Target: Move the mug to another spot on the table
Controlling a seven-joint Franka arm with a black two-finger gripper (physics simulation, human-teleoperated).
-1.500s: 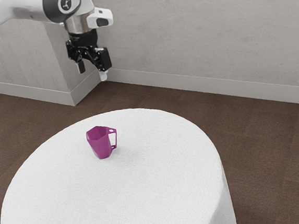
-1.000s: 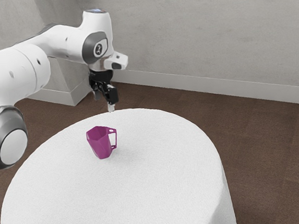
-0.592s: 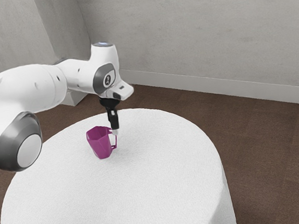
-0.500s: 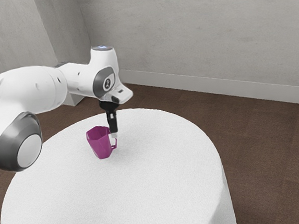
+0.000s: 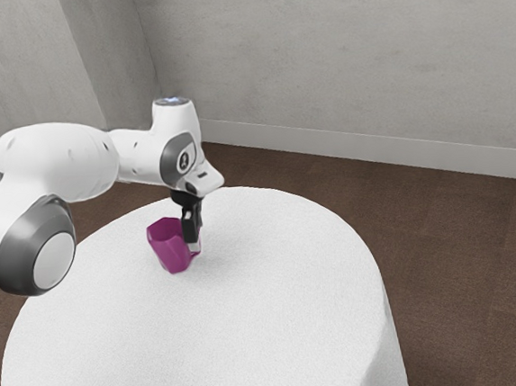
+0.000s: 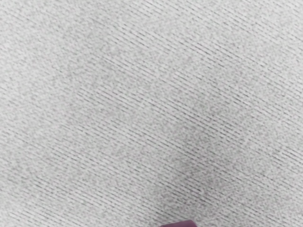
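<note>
A magenta faceted mug (image 5: 167,245) stands upright on the round white table (image 5: 269,318), toward its far side on the exterior view's left. My black gripper (image 5: 194,244) points straight down at the mug's right side, where its handle is, and hides that handle. It appears at a slight angle, with one dark finger partly behind the other. In the wrist view a sliver of the mug (image 6: 177,223) shows just under my hand, over the white tablecloth (image 6: 142,104).
The white arm (image 5: 75,168) reaches in from the exterior view's left, low over the table's far edge. Brown floor and a grey wall with a baseboard (image 5: 372,151) surround the table. A wall corner pillar (image 5: 103,80) stands behind the arm.
My hand came down from high above the table to the mug's handle and sank lower beside it. The mug has shifted very slightly toward the exterior view's left.
</note>
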